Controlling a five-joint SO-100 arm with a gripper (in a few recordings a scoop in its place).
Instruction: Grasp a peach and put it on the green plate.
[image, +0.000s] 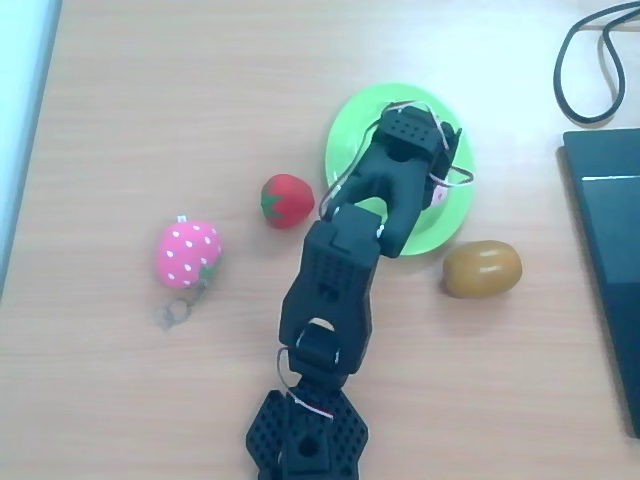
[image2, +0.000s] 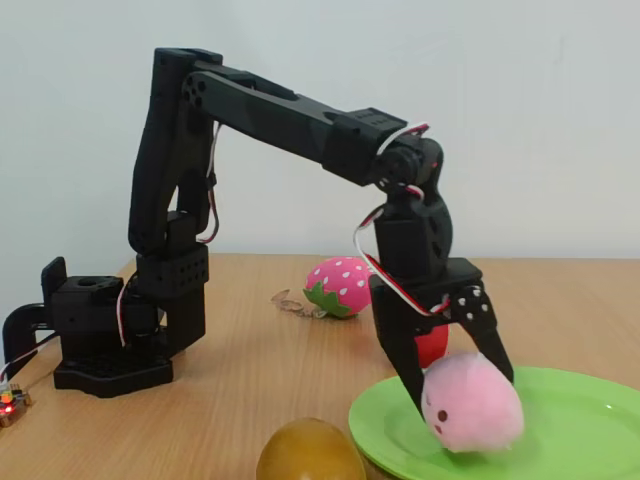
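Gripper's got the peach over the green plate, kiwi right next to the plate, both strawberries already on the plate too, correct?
Not quite: the strawberries are on the table, off the plate, as the overhead view shows: red strawberry, pink strawberry. The rest holds: the gripper holds the peach over the plate, kiwi beside it.

Arm reaches forward, wrist bent down — jaws closed on peach.

Wooden table, green plate, red strawberry, pink strawberry, brown fruit, black cable
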